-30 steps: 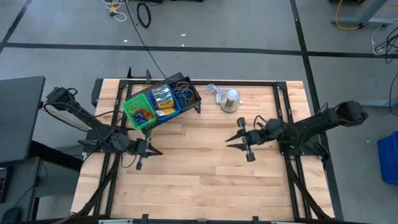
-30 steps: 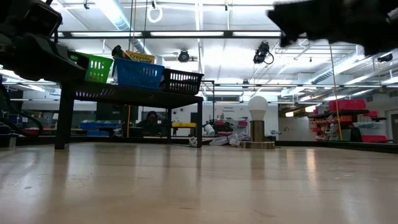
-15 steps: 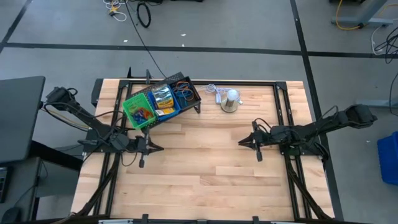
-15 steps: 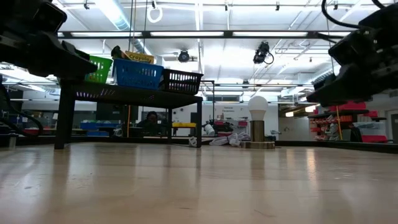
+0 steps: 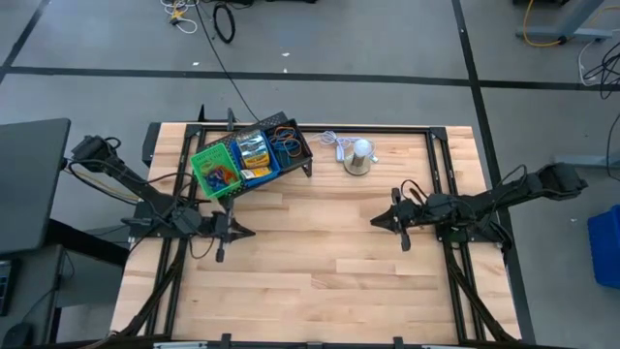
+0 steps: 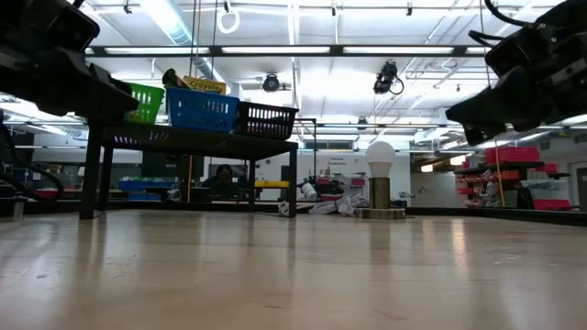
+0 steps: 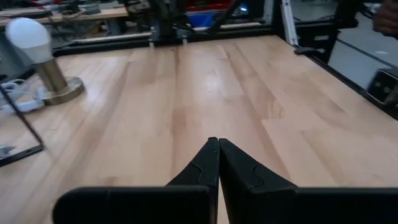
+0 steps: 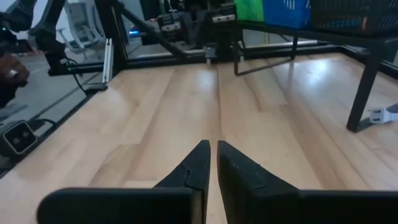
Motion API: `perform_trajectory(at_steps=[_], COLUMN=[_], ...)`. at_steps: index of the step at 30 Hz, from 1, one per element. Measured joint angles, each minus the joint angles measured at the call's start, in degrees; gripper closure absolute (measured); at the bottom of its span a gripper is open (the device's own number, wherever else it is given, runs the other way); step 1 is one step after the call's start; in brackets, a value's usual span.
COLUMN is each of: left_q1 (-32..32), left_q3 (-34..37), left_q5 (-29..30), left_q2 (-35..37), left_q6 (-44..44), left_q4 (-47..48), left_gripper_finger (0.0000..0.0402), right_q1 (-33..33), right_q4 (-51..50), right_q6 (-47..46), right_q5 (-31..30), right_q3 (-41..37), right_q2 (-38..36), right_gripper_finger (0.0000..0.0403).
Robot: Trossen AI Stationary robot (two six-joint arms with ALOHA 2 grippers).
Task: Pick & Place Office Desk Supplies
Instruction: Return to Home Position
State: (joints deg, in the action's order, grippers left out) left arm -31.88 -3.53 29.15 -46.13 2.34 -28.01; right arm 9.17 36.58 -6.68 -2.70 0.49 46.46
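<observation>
Three small trays sit side by side on top of a black rack at the table's far left: a green tray [image 5: 215,172], a blue tray [image 5: 254,158] and a black-mesh tray [image 5: 290,145]. A yellow-green crayon box [image 6: 207,84] sticks up out of the blue tray. Orange and blue elastic loops [image 5: 285,142] lie in the black-mesh tray. My left gripper [image 5: 244,232] [image 7: 217,142] hovers shut over bare wood, near-side of the rack. My right gripper [image 5: 378,222] [image 8: 212,145] hovers shut over the table's right half, pointing left.
A brass-coloured cylindrical lamp with a white bulb [image 5: 358,157] and its white cord [image 5: 332,142] stand near the far edge, right of the rack [image 5: 308,167]. Bare wood [image 5: 310,262] lies between the two grippers and toward the near edge. A person's hand [image 8: 11,71] shows beyond the table.
My right gripper has drawn back a little toward the table's right edge and come down lower; its arm has flattened out. Over the last half second it has kept nearly still. The trays stay where they were.
</observation>
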Motion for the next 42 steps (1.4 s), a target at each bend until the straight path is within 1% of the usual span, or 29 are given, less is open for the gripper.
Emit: perform_trajectory(at_steps=[6, 10, 15, 20, 22, 23, 24, 25, 28, 29, 30, 38, 42], left_q1=[0.0, 0.0, 0.0, 0.0, 0.0, 0.0, -0.02, -0.04, 0.09, 0.11, 0.09, 0.04, -0.02], left_q3=[0.0, 0.0, 0.0, 0.0, 0.0, 0.0, 0.0, 0.0, 0.0, 0.0, 0.0, -0.01, 0.0], left_q5=[-2.55, -6.24, -11.94, -15.18, -16.09, -16.01, -14.48, -11.35, 1.15, 3.65, 4.59, 4.79, -0.44], left_q2=[0.0, 0.0, 0.0, 0.0, 0.0, 0.0, -0.02, -0.01, 0.0, 0.0, 0.0, 0.01, -0.07], left_q6=[-0.1, 0.36, 1.26, 1.79, 2.65, 3.16, 4.67, 6.58, 10.43, 10.74, 11.28, 11.98, 14.86], left_q4=[0.46, 0.39, -0.39, -1.7, -2.22, -2.61, -3.51, -4.61, -6.03, -6.36, -6.64, -5.47, 1.55], left_gripper_finger=[0.0392, 0.0391, 0.039, 0.0389, 0.0389, 0.0389, 0.0389, 0.0389, 0.0389, 0.0389, 0.0389, 0.0389, 0.0389], right_q1=[0.0, 0.0, 0.0, 0.0, 0.0, 0.0, 0.0, 0.0, 0.0, 0.0, 0.0, 0.0, 0.0], right_q4=[-2.12, -4.31, -4.33, -4.9, -5.61, -5.92, -6.3, -6.72, -6.85, -6.86, -6.86, -6.84, -6.82], right_q6=[-0.49, -3.44, -2.68, -2.94, -1.69, -0.43, 0.99, 2.36, 4.72, 4.56, 4.09, 4.59, 4.59], right_q5=[-0.02, -0.1, -0.15, -0.15, -0.15, -0.17, -0.2, -0.2, -0.21, -0.2, -0.2, -0.2, -0.2], right_q3=[0.0, 0.0, 0.0, -0.02, -0.02, -0.02, -0.02, -0.02, -0.02, -0.02, -0.02, -0.02, -0.02], right_q2=[0.02, 0.04, 0.02, 0.02, 0.02, 0.02, 0.02, 0.02, 0.02, 0.02, 0.03, 0.02, 0.02], right_gripper_finger=[0.0369, 0.0369, 0.0368, 0.0368, 0.0368, 0.0368, 0.0368, 0.0368, 0.0368, 0.0368, 0.0368, 0.0368, 0.0368])
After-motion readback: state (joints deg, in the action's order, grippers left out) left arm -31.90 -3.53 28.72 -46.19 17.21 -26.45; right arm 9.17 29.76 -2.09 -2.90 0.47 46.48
